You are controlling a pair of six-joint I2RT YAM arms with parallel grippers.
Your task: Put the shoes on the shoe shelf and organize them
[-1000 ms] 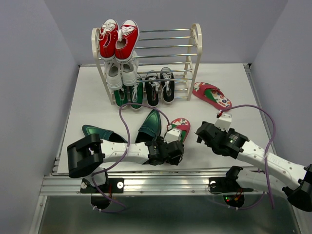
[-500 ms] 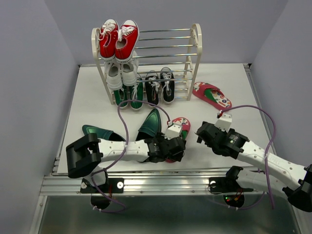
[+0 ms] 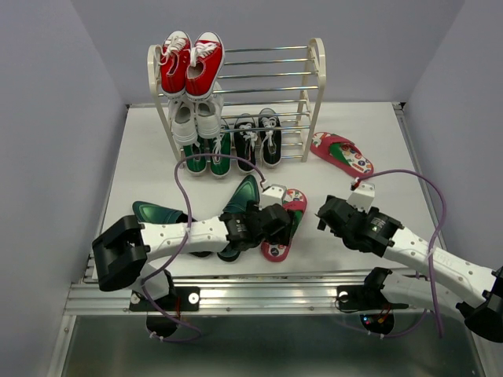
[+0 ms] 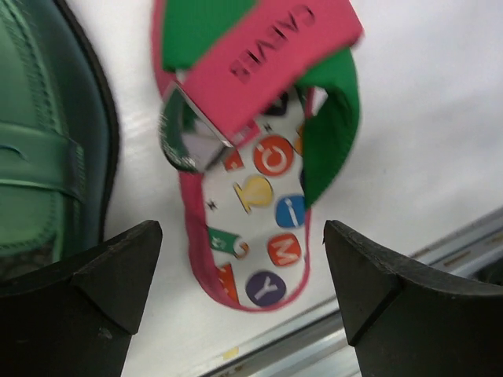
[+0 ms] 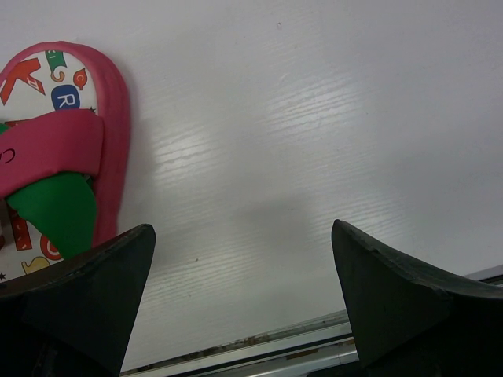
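1. Left gripper [image 4: 244, 271]: jaws wide, hovering over the near red flip-flop [image 3: 278, 245], which lies on the table [image 3: 157, 157] just beside a green loafer [image 3: 242, 198].
2. Right gripper [image 5: 242, 236]: jaws wide, holding nothing, above the table.
3. Advised grip: straddle the sole across its width, clear of the loafer, before carrying it to the shoe shelf [image 3: 317, 86].

Bright, even light; blurry left-wrist close-up.
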